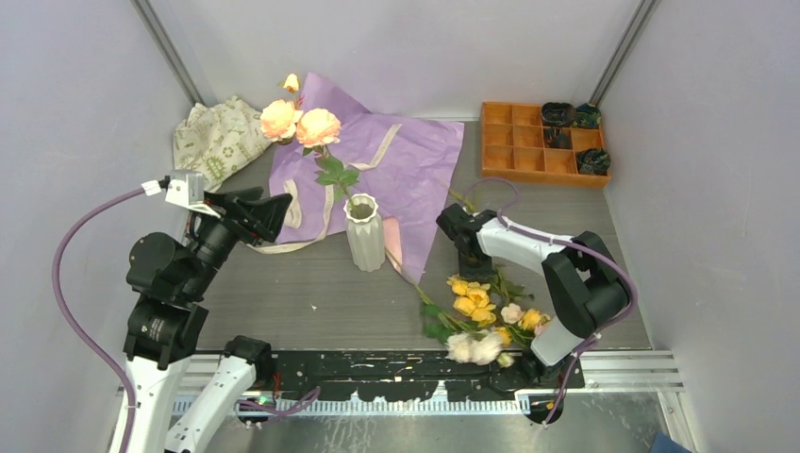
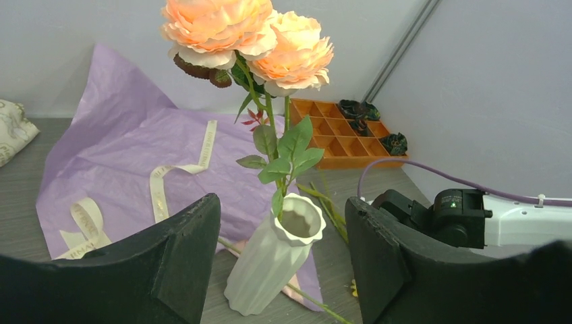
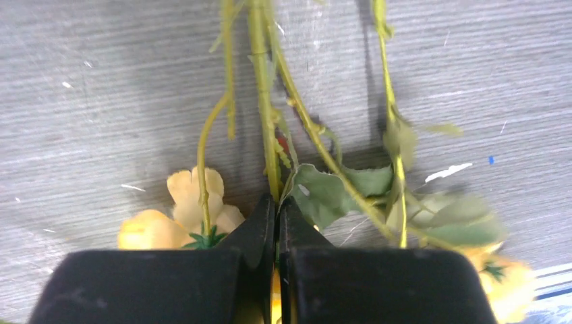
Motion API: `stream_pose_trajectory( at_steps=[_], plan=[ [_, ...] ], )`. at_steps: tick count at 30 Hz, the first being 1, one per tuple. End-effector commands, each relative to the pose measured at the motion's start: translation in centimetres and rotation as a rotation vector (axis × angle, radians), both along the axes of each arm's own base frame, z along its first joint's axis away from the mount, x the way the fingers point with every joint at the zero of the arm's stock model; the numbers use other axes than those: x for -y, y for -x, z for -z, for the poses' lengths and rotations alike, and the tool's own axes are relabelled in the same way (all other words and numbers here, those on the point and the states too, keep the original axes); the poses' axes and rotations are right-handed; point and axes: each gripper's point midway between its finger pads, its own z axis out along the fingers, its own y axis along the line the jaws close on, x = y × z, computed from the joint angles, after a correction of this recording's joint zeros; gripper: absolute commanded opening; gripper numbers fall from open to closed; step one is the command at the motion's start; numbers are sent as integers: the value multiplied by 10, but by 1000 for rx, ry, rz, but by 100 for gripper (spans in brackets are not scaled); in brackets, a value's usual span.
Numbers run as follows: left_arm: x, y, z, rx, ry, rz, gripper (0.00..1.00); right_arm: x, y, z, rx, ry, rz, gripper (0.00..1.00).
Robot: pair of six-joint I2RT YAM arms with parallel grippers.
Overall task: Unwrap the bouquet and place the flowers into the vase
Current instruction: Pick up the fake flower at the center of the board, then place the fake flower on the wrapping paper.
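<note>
White ribbed vase [image 1: 364, 236], two peach roses [image 1: 300, 125], right claw [image 3: 276, 202] pinching stem [image 3: 262, 121]

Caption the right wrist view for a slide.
Right gripper pinches one green stem among the flowers lying loose on the grey table.

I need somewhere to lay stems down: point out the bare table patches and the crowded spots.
Bare: the wide patch in front of the vase, between the left gripper and the loose flowers; also the strip between the orange tray and the right arm. Crowded: the purple paper and those flowers.
</note>
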Motion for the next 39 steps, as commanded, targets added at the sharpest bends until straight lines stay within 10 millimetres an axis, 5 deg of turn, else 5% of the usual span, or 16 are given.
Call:
stream_pose_trajectory(
  at_steps=[1,7,15,21,22,25,27,32,36,39],
  plan=[
    [-3,1,-11,54,-4,-11,68,-9,-28,-19,66,-31,4,1],
    [-1,-3,-8,44,0,-9,68,-7,-71,-81,202,-1,-27,1],
    [-2,-7,-7,37,4,-21,68,-38,-146,-156,364,-51,-72,1],
    [-5,-9,-7,33,-1,-37,68,-74,-210,-175,391,-127,-101,1],
    [-5,-9,-7,33,-1,-41,68,-82,-221,-178,404,-150,-104,3],
    [-5,-12,-7,32,4,-45,68,-107,-250,-181,432,-221,-112,49],
    [-4,-13,-7,23,-3,-40,68,-111,-258,-181,437,-228,-98,57],
    [-8,-13,-3,12,-13,-59,68,-104,-225,-202,499,-263,-121,63],
    [-4,-19,1,0,0,-51,68,-113,-150,-194,436,-338,-212,63],
    [-1,-22,2,-14,-3,-36,67,-128,-78,-159,349,-355,-307,63]
  ],
)
